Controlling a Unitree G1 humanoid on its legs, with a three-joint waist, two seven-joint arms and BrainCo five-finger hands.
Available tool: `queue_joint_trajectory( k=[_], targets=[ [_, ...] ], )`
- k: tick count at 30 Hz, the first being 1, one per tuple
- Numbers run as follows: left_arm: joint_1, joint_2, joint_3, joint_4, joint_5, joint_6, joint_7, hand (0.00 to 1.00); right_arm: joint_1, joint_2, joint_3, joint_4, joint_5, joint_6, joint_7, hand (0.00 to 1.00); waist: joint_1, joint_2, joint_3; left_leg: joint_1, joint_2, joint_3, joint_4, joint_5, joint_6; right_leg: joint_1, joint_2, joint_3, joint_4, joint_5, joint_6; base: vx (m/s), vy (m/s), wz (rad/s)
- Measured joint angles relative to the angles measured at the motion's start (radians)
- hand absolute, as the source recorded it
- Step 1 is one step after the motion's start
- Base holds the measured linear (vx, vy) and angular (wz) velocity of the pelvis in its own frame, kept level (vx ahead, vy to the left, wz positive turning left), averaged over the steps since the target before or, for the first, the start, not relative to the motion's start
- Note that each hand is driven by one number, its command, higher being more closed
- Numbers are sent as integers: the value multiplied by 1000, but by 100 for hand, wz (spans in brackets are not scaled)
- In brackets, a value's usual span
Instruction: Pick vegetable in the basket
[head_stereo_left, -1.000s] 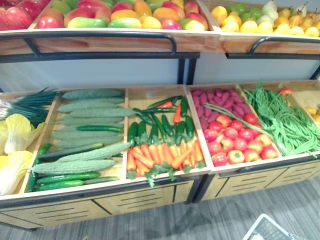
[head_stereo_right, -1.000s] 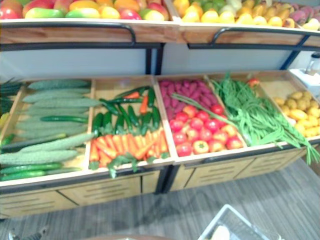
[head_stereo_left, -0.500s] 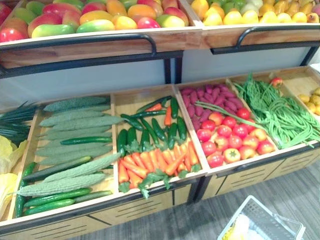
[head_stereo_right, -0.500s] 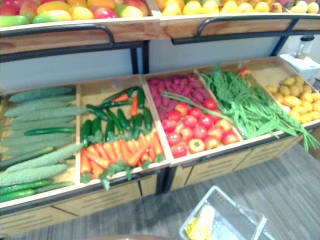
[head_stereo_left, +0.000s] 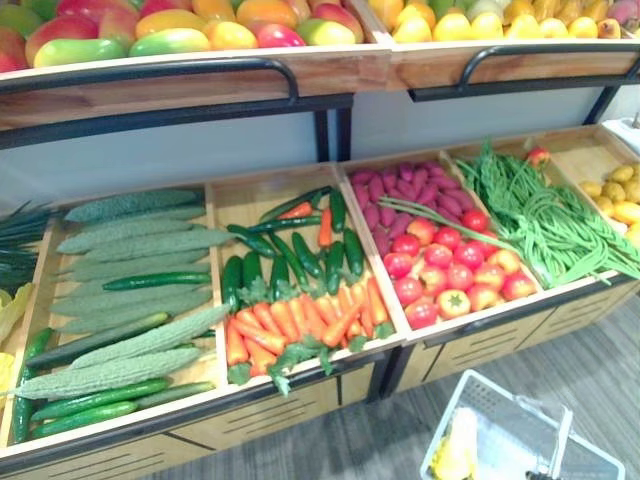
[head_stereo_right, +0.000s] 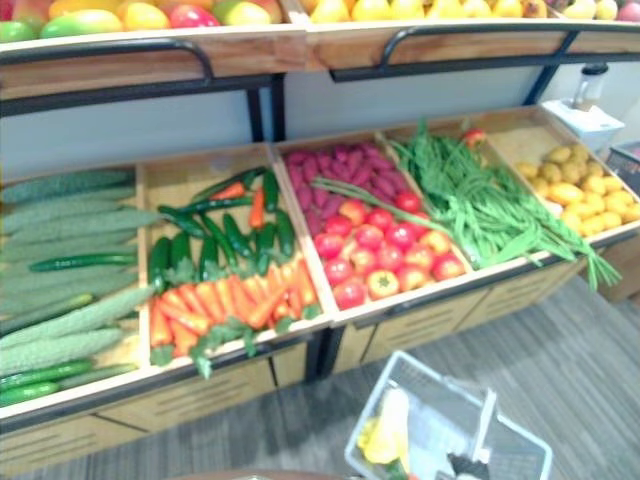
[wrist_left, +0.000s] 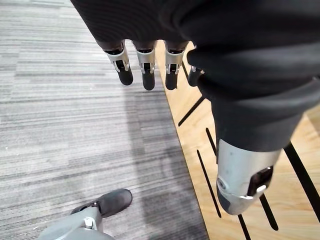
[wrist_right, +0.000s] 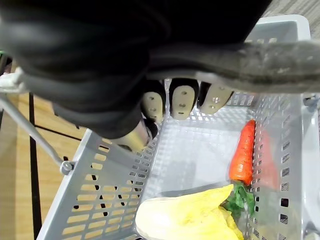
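A grey plastic basket (head_stereo_right: 430, 375) hangs low at the right, in front of the vegetable stand. My right hand (wrist_right: 180, 102) is shut on the basket's handle (wrist_right: 280, 55), fingers curled under the bar. Inside the basket lie an orange carrot (wrist_right: 242, 152) with green leaves and a yellow leafy vegetable (wrist_right: 185, 217), which is also visible as a yellow leafy bunch (head_stereo_right: 385, 435) in the right eye view. My left hand (wrist_left: 145, 70) hangs beside the stand's wooden front (wrist_left: 250, 130) with its fingers straight, holding nothing.
The wooden stand holds bitter gourds and cucumbers (head_stereo_left: 130, 300), carrots (head_stereo_left: 300, 325) with peppers behind, tomatoes (head_stereo_left: 450, 270), green beans (head_stereo_left: 550, 215) and yellow potatoes (head_stereo_right: 570, 185). A shelf of fruit (head_stereo_left: 200, 30) runs above. Grey floor (head_stereo_left: 600, 360) lies before the stand.
The whole picture has shifted, so the camera has moved. Much more of the basket and its contents shows at the lower right than a second ago.
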Motion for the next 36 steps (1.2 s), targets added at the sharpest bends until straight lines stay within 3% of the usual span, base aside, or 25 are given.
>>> queue_joint_trajectory(
  k=[6,8,9,11,13,14,16,17,18,20,22,25,26,27,28,31,33,34,35,36],
  targets=[
    [-11,4,-25,0,0,1,-10,0,-14,1,31,-9,-1,-9,18,100,2,18,21,35,28,52,16,-34,-28,-15,20,38,53,-37,-4,48,-25,-22],
    [-11,8,-26,0,0,1,-10,0,-19,5,35,-10,0,-10,26,100,3,20,43,-19,85,67,228,-133,-37,-21,33,63,95,-79,-20,62,-66,-41],
    [-10,7,-27,0,-1,1,-11,0,-21,4,38,-10,0,-10,26,100,6,13,41,-46,105,60,305,-154,-36,-26,37,75,107,-89,-20,83,-116,-49],
    [-23,-5,-37,-1,-3,0,-12,0,-26,-6,40,-11,0,-12,27,100,9,14,55,-170,141,-78,597,-157,-32,-37,49,129,140,-91,-18,104,-125,-58],
    [-21,-29,-36,0,-3,-4,-13,0,-38,-27,55,-9,-1,-13,26,100,26,21,65,-230,113,-225,711,-184,-42,-47,50,206,142,-86,-14,132,38,-104],
    [-20,-44,-37,1,-4,-11,-13,0,-41,-35,65,-9,-2,-17,26,100,35,32,70,-214,68,-316,655,-251,-43,-53,49,252,140,-82,-7,127,181,-122],
    [-11,-47,-38,0,-6,-20,-12,0,-53,-35,61,-8,-2,-17,24,100,37,41,72,-173,25,-398,505,-277,-22,-67,65,314,141,-74,6,88,229,-120],
    [-8,-44,-32,0,-6,-20,-11,0,-57,-21,59,-8,-1,-15,20,100,41,47,72,-125,19,-420,437,-317,-11,-83,86,355,142,-67,19,58,197,-115],
    [-12,-39,-33,0,-6,-20,-11,0,-58,-8,59,-9,-1,-17,19,100,41,42,71,-114,10,-408,424,-320,-8,-82,85,373,139,-61,28,21,174,-100],
    [-23,-24,-58,-3,-6,-26,-8,0,-56,21,52,-14,-1,-21,13,100,36,8,80,-81,6,-304,401,-322,0,-109,73,410,139,-13,25,-17,140,-99],
    [-31,-32,-72,15,-6,-15,-15,0,-54,30,49,-34,-2,-21,11,100,36,8,79,-66,6,-251,388,-324,4,-129,77,429,130,38,27,-67,156,-109],
    [-33,-40,-99,31,-7,-6,-25,0,-44,48,89,-103,-2,-22,8,100,44,15,84,-56,14,-113,351,-309,30,-210,105,440,80,198,9,-90,178,-141],
    [-35,-46,-95,32,-6,2,-30,0,-42,53,109,-132,-2,-22,7,100,55,17,87,-60,22,-47,337,-292,54,-222,112,369,-2,323,-25,-112,106,-139],
    [-30,-52,-90,33,-5,6,-34,0,-40,57,120,-146,-4,-22,7,100,63,32,96,-60,40,17,311,-268,82,-226,107,235,-20,343,-65,-131,60,-136],
    [-31,-54,-84,32,-5,8,-35,0,-42,58,122,-155,-6,-22,8,100,63,33,98,-58,40,50,304,-265,85,-245,90,112,88,238,-101,-103,-7,-94],
    [-16,-65,-69,28,0,9,-32,0,-36,60,121,-165,-9,-23,1,100,65,38,101,-29,46,131,313,-264,85,-248,23,-41,391,4,-118,-105,-44,-67],
    [-10,-63,-61,19,3,8,-28,0,-36,56,128,-164,-10,-29,1,100,59,36,102,-7,46,165,315,-261,78,-252,-15,-52,482,-45,-114,-87,-117,-54],
    [-15,-57,-54,13,4,5,-27,0,-36,54,128,-160,-11,-30,2,100,53,19,102,15,24,170,320,-256,66,-256,-18,-64,484,-44,-99,-78,-130,-67],
    [-26,-57,-52,17,5,4,-28,0,-36,50,139,-148,-11,-32,3,100,54,24,104,9,22,149,297,-265,65,-240,23,-64,430,-27,-89,-89,-86,-94],
    [-32,-50,-53,26,5,5,-29,0,-43,43,158,-136,-12,-33,4,100,62,34,96,-5,-10,107,260,-276,79,-209,71,-3,285,9,-47,-212,-79,-158]
  ],
)
